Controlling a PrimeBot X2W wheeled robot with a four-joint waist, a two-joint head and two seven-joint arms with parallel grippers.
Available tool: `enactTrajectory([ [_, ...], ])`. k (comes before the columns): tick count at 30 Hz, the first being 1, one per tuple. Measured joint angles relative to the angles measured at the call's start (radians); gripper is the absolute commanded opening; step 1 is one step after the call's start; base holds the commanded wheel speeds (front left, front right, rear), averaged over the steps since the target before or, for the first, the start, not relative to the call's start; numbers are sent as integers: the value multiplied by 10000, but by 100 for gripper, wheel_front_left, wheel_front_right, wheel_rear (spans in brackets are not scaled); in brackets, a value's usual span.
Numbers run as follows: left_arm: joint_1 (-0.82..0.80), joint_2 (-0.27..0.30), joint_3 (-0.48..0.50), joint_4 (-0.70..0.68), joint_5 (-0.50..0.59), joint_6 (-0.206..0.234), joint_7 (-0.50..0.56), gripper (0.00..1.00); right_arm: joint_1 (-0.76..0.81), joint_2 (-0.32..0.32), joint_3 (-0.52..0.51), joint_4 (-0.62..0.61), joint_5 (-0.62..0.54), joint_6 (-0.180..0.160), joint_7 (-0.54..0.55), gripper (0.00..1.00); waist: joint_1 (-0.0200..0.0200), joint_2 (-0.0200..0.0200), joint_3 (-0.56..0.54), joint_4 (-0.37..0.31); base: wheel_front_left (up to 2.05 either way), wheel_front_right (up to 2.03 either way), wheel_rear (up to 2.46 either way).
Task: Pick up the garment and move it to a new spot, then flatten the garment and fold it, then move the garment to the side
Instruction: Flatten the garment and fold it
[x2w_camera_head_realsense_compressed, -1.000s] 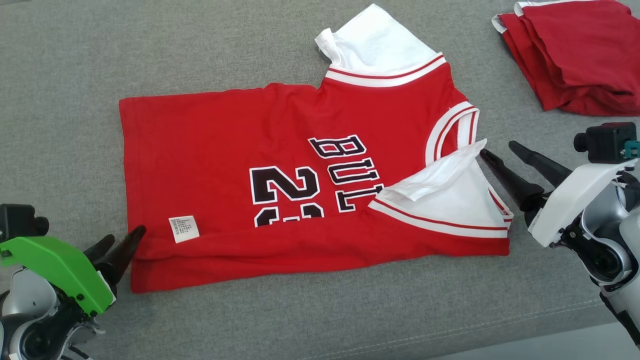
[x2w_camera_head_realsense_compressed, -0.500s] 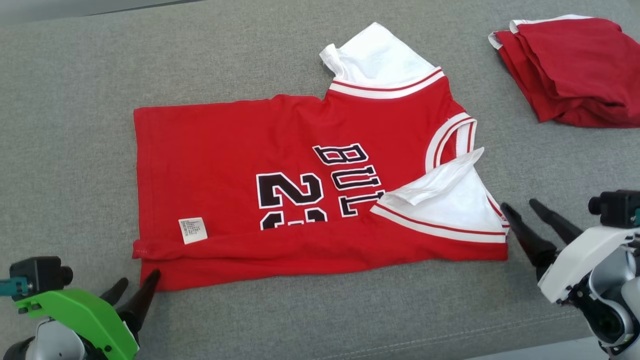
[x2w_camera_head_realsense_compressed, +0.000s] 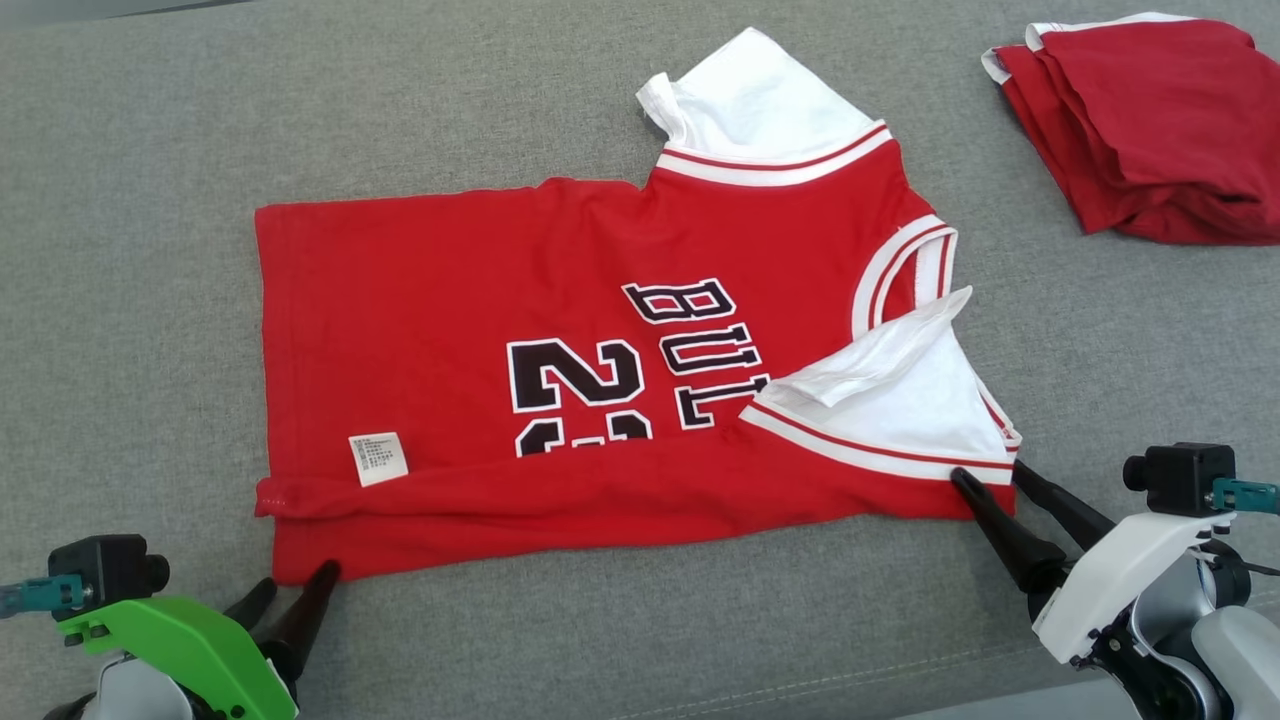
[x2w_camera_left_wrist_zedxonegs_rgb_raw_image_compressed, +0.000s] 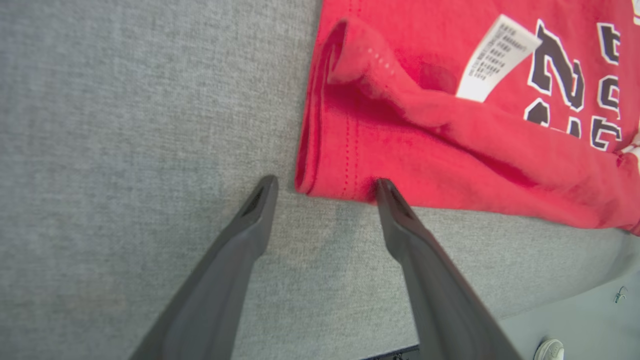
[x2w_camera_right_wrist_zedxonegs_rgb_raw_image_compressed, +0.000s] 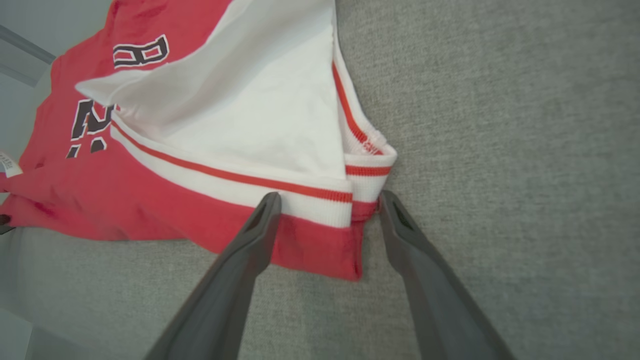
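Here the red basketball jersey (x2w_camera_head_realsense_compressed: 560, 400) lies centred on the grey cushion (x2w_camera_head_realsense_compressed: 150, 200). Our left gripper (x2w_camera_head_realsense_compressed: 298, 577) at seven o'clock and right gripper (x2w_camera_head_realsense_compressed: 990, 472) at four o'clock gape, empty, at its near corners. We should pinch both layers together.

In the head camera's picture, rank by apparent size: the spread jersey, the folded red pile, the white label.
Largest: the jersey.
Next: the folded red pile, partly cut off at the edge.
Smallest: the white label.

The garment (x2w_camera_head_realsense_compressed: 450, 330) lies spread across the middle of the tabletop (x2w_camera_head_realsense_compressed: 130, 250). A folded pile (x2w_camera_head_realsense_compressed: 1150, 130) sits upper right, well apart. Left hand (x2w_camera_head_realsense_compressed: 298, 578) meets its lower-left corner, and right hand (x2w_camera_head_realsense_compressed: 990, 472) straddles its lower-right corner.
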Motion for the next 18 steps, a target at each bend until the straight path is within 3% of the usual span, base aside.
enactTrajectory([
  [18, -41, -111, 182, 290, -13, -13, -272, 100, 305, -105, -94, 40, 12, 0, -121, 100, 0, 0, 20, -184, 0, 0, 0],
])
